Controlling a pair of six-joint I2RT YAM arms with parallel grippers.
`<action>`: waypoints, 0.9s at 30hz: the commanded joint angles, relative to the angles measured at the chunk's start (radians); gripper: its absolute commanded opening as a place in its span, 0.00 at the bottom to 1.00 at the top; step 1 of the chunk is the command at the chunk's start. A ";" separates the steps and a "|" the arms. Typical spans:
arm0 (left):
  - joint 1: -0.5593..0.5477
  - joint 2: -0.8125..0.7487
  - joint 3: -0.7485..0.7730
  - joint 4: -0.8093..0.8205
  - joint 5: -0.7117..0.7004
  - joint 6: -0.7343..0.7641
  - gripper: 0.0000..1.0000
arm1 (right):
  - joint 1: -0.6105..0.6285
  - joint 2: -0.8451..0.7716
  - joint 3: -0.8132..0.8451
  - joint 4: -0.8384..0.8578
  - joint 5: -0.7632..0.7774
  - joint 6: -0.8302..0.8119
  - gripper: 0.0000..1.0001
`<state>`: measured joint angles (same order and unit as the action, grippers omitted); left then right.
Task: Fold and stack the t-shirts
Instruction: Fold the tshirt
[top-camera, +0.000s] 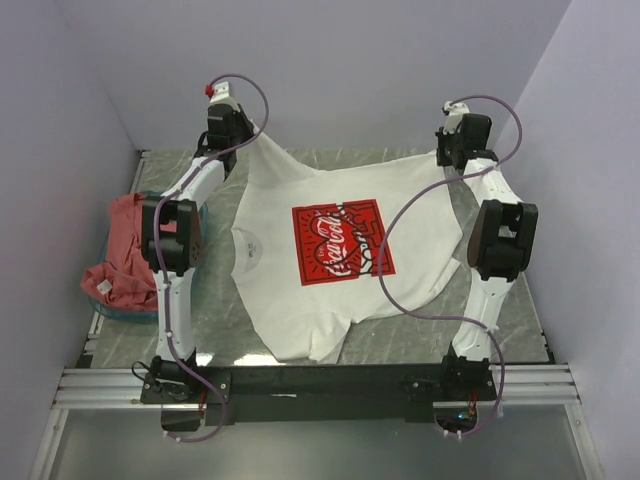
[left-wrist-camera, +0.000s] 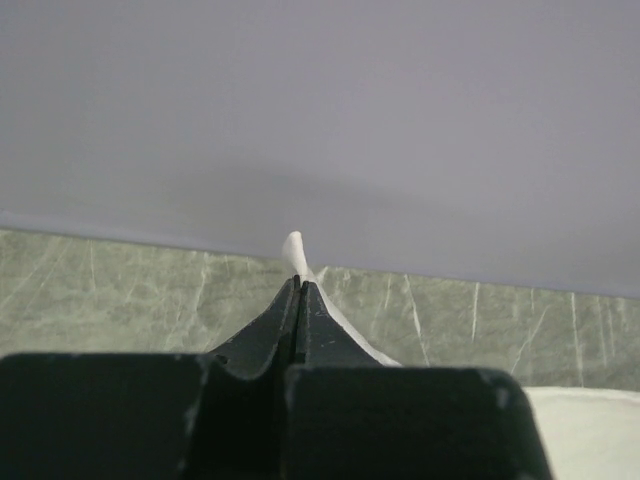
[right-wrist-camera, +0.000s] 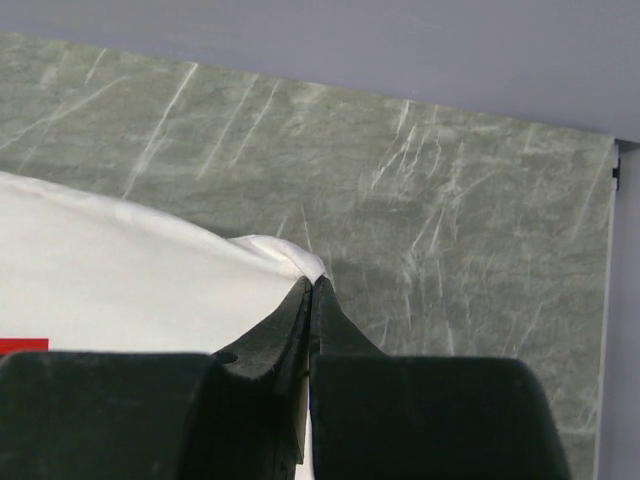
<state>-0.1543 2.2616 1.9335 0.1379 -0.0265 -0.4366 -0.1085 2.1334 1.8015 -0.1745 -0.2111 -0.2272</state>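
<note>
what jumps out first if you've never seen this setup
The white t-shirt with its red Coca-Cola print, spread mid-table. The left gripper and right gripper are each shut on a far corner of it. At the left edge a salmon-red t-shirt lies crumpled in a teal basket.

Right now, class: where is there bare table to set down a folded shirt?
Bare table lies near-right, between the white shirt and the right arm, and in the far strip behind that shirt. The left side is crowded: basket, red shirt, left arm.
</note>
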 joint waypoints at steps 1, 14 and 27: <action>0.006 -0.069 -0.034 0.049 0.036 -0.011 0.00 | -0.008 0.008 0.044 0.032 -0.014 0.025 0.00; 0.007 -0.218 -0.269 0.150 0.099 -0.010 0.00 | -0.026 0.003 0.035 0.017 -0.048 0.043 0.00; 0.007 -0.364 -0.421 0.175 0.138 0.002 0.00 | -0.026 0.046 0.065 -0.003 -0.027 0.031 0.00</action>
<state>-0.1509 1.9640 1.5410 0.2615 0.0841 -0.4393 -0.1287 2.1544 1.8072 -0.1902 -0.2512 -0.1986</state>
